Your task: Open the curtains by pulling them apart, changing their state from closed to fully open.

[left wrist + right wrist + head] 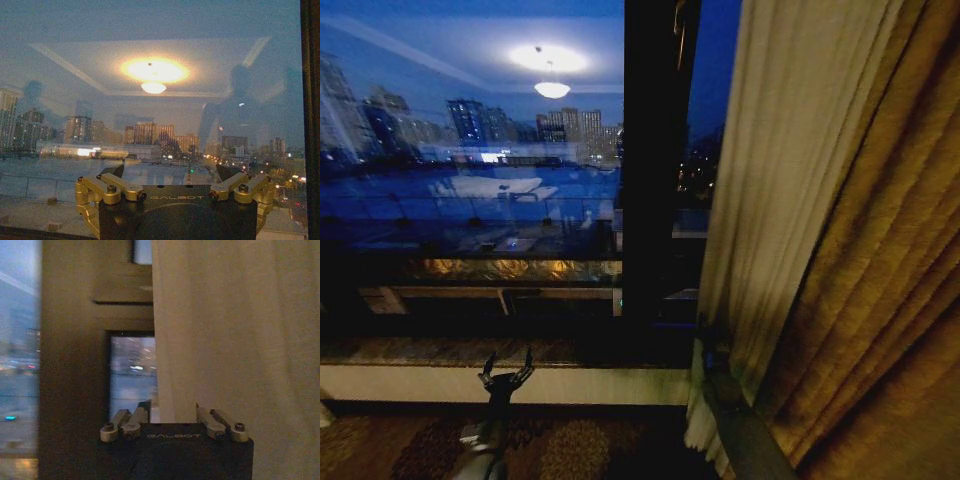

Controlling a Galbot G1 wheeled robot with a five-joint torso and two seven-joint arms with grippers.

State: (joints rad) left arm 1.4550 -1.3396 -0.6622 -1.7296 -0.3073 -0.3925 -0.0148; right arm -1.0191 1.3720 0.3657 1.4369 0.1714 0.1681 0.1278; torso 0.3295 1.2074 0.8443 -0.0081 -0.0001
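The sheer curtain [775,170] hangs at the right of the window [470,160], with the thick drape [880,300] further right, beside it. The window frame post [655,160] stands just left of the sheer curtain. The left gripper [507,368] sits low before the windowsill [440,350], well left of the curtain. The right gripper [172,415] is at the curtain's edge.

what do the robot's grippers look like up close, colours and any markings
The left gripper has a black body lettered GALBOT, with gold-coloured linkage bars joined by dark bolts and short dark fingertips. The right gripper has the same black body and GALBOT lettering, but its linkage bars look silver-grey, with round bolt heads at the outer ends. In the head view the left gripper is a slim dark fork on a grey arm.
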